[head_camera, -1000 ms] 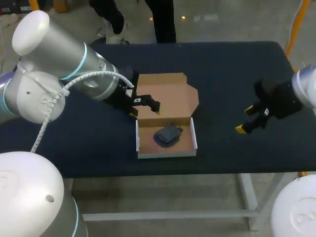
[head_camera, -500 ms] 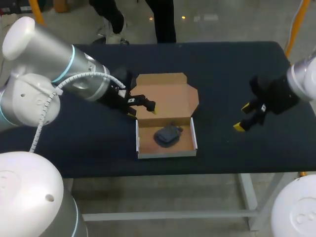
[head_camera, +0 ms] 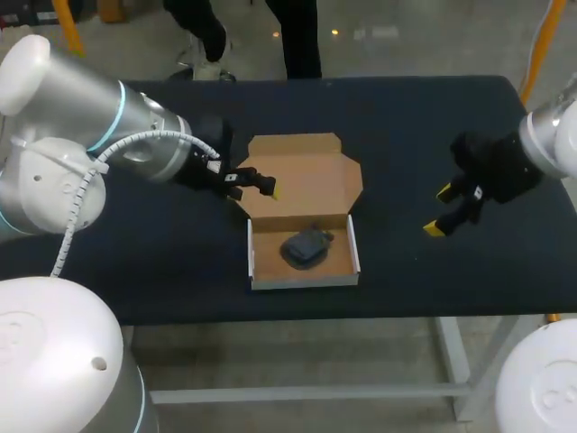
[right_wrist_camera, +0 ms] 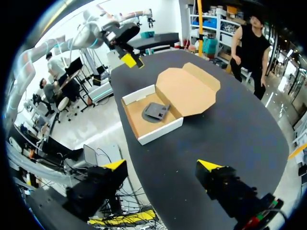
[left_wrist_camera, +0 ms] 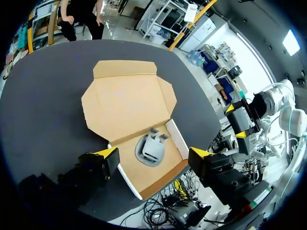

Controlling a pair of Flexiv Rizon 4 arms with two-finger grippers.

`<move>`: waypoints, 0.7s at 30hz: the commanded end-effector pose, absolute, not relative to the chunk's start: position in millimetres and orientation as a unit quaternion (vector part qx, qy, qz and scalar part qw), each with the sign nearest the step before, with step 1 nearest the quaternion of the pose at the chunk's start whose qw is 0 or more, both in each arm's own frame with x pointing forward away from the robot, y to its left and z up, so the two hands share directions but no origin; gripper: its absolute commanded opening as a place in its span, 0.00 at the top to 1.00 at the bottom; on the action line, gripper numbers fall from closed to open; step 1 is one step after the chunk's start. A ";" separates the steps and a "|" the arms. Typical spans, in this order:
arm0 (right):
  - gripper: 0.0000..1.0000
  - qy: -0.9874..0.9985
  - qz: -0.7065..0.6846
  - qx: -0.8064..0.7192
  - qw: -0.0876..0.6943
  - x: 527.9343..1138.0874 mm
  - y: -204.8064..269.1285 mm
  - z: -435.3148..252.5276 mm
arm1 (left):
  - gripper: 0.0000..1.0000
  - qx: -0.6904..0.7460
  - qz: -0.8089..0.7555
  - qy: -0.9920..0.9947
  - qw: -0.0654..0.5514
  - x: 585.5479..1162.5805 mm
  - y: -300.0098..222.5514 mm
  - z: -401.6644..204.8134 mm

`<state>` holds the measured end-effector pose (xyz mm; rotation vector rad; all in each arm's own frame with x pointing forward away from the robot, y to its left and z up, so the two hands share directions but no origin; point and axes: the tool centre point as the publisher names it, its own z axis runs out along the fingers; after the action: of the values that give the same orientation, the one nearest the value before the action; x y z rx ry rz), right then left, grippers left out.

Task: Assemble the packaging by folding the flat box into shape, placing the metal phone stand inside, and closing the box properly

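While the box (head_camera: 305, 280) sat on the dark counter (head_camera: 406, 126), near its front edge and about mid-width, its tray was folded up with white outer walls. The brown lid (head_camera: 306, 176) lay open and flat behind the tray, joined to the tray's far wall, with its end flap unfolded at the far side. The phone stand (head_camera: 306, 248), dark grey, lay inside the tray on its floor, roughly centred and touching no pincer. The left wrist view showed the same: stand (left_wrist_camera: 151, 148) in the tray, lid (left_wrist_camera: 127, 103) spread flat beyond it. The right wrist view showed the stand (right_wrist_camera: 155, 111) in the tray and the lid (right_wrist_camera: 187, 91) open beside it.

The left pincer (head_camera: 254, 189) was over the lid's left edge, close to the corner where lid meets tray. Its fingers were spread and held nothing. In its own view the left pincer (left_wrist_camera: 153, 153) had the tray ahead of it, between the two yellow tips, with neither tip touching cardboard. It also showed far off in the right wrist view (right_wrist_camera: 128, 57), beyond the box.

The right pincer (head_camera: 439, 210) was well apart from the box, out over bare counter to the box's right. Its fingers were apart and empty. In its own view (right_wrist_camera: 162, 165) only dark counter lay between the tips, with the box farther ahead. The left wrist view caught it (left_wrist_camera: 237, 122) off past the tray.
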<state>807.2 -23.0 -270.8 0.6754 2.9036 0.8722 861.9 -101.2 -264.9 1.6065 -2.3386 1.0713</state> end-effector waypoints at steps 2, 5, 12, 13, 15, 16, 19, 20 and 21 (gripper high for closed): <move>0.00 0.946 0.258 0.192 -0.040 827.0 -15.1 -259.6 | 0.00 0.505 0.383 -0.770 0.071 871.6 -84.3 -275.7; 0.00 0.946 0.258 0.191 -0.040 827.2 -14.9 -259.3 | 0.00 0.501 0.387 -0.771 0.070 872.2 -84.2 -274.5; 0.00 0.949 0.252 0.183 -0.043 829.6 -11.7 -254.8 | 0.00 0.495 0.396 -0.770 0.065 878.1 -78.9 -275.1; 0.00 0.950 0.251 0.181 -0.044 830.3 -11.2 -254.2 | 0.00 0.494 0.398 -0.770 0.065 879.5 -77.8 -276.1; 0.00 0.951 0.247 0.178 -0.046 832.0 -9.7 -253.2 | 0.00 0.492 0.403 -0.769 0.064 882.2 -75.1 -277.6; 0.00 0.952 0.245 0.177 -0.047 832.9 -8.7 -252.6 | 0.00 0.492 0.404 -0.769 0.063 883.6 -73.8 -278.2; 0.00 0.955 0.236 0.172 -0.049 835.1 -5.1 -250.2 | 0.00 0.489 0.406 -0.769 0.061 886.9 -70.8 -279.3; 0.00 0.956 0.233 0.171 -0.049 835.9 -4.0 -249.3 | 0.00 0.488 0.408 -0.770 0.058 888.6 -69.7 -279.7; 0.00 0.957 0.231 0.171 -0.048 836.7 -2.9 -248.2 | 0.00 0.486 0.410 -0.770 0.058 889.7 -68.5 -279.7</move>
<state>831.5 -7.8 -252.9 0.5534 3.0799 0.7721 887.4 -70.2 -277.6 1.4799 -2.3357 1.2372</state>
